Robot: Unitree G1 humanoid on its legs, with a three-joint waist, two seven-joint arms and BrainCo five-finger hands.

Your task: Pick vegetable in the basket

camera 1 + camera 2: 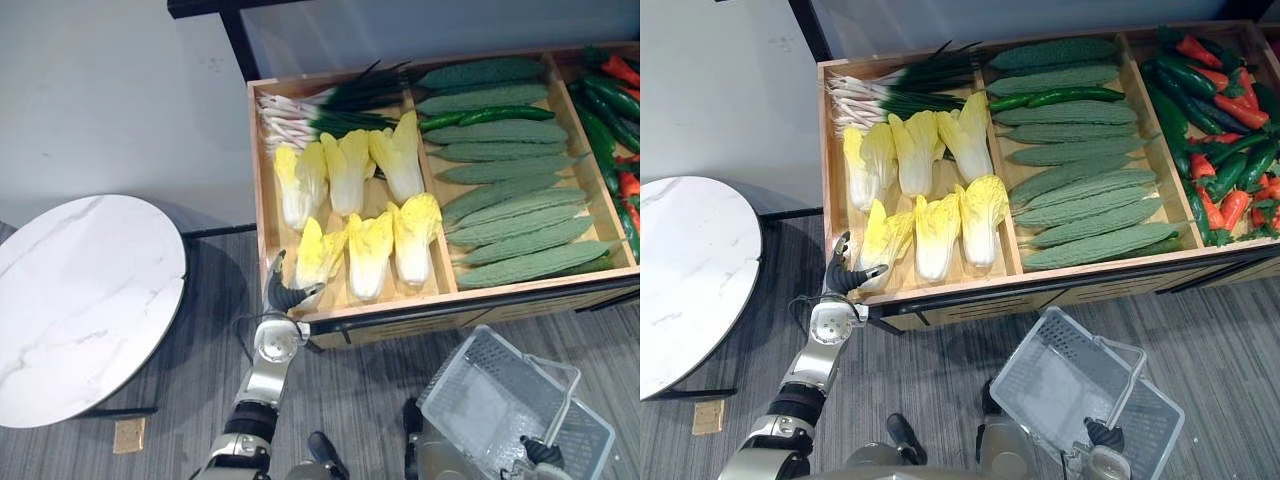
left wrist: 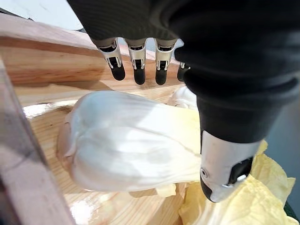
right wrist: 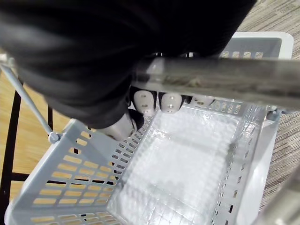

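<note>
Basket (image 1: 1032,345) of grey plastic hangs low and empty at the robot's right, its handle (image 3: 211,77) clasped in the curled fingers of the right hand (image 1: 1102,437). Further forward, the left hand (image 1: 845,275) hovers at the front left corner of a wooden crate (image 1: 262,215), fingers (image 2: 139,70) straight and thumb (image 2: 225,168) spread, nothing gripped. Directly beneath it lies the nearest cabbage (image 2: 136,145), white stem toward the front rail (image 1: 400,305), yellow leaves pointing back into the crate, so its long axis runs away from the robot. This arm is clearly the farther one. Neighbouring cabbages (image 1: 370,250) crowd its right flank. Beyond lie spring onions (image 1: 320,110), rows of green gourds (image 1: 500,190) and peppers (image 1: 1220,150). A round marble table (image 1: 80,300) stands off to the left.
</note>
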